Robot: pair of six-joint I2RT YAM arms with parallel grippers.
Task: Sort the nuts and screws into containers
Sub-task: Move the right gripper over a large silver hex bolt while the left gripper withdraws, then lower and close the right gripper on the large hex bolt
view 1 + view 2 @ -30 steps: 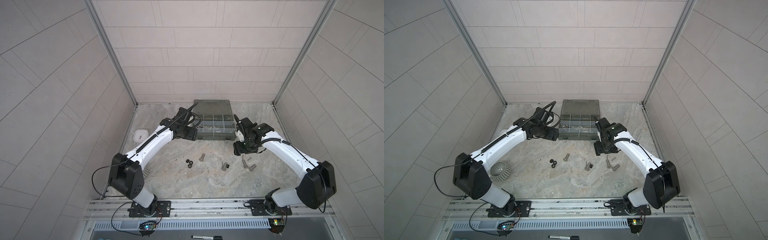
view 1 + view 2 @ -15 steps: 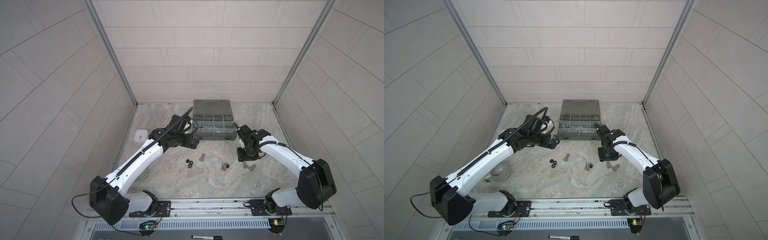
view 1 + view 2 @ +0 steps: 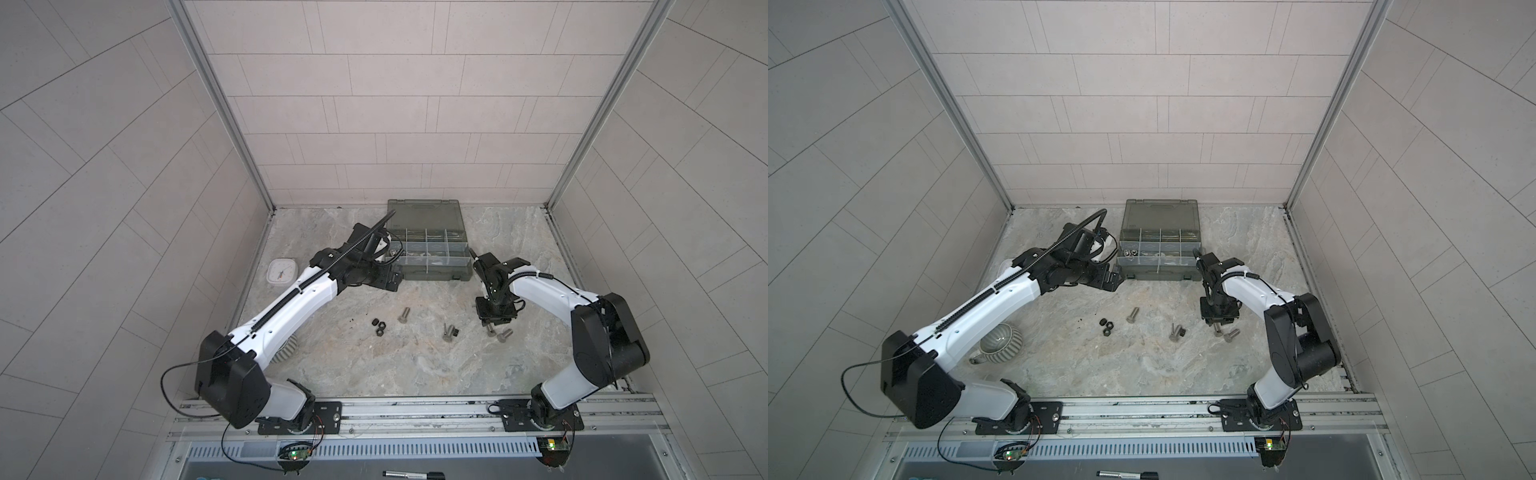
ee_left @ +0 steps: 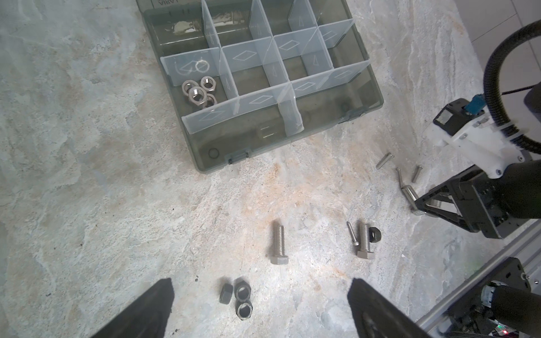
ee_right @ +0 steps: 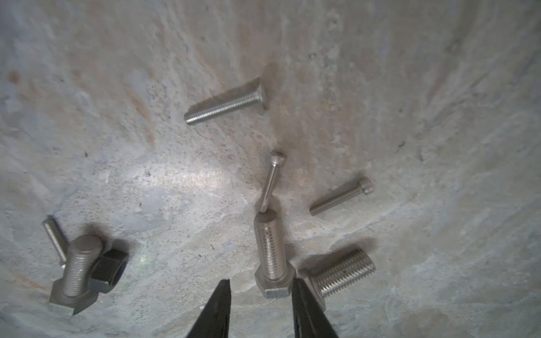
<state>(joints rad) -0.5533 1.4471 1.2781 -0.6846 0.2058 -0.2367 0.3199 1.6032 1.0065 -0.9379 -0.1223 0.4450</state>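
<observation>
The dark organizer case (image 3: pixel 432 272) lies open at the back, its lid flat behind it. One of its containers holds several silver nuts (image 4: pixel 199 92). My left gripper (image 3: pixel 388 282) hovers open just left of the case's front. It sits above three black nuts (image 4: pixel 237 298) and a hex screw (image 4: pixel 279 245). My right gripper (image 5: pixel 260 282) is down at the table, jaws apart. The head of a thick screw (image 5: pixel 270 251) lies between them, against one finger. A second thick screw (image 5: pixel 339 273) lies beside it. Thin screws (image 5: pixel 228 105) lie beyond.
Another screw (image 5: pixel 79 266) lies with a black nut (image 5: pixel 109 270) and a thin screw near mid-table. A white clock (image 3: pixel 282 272) sits at the left wall, and a ribbed mug (image 3: pixel 1000 344) under the left arm. A marker pen (image 3: pixel 411 475) lies past the front rail.
My left gripper is still near the front left of the case. My right gripper has dropped to the screws on the right and narrowed its jaws around a hex head.
</observation>
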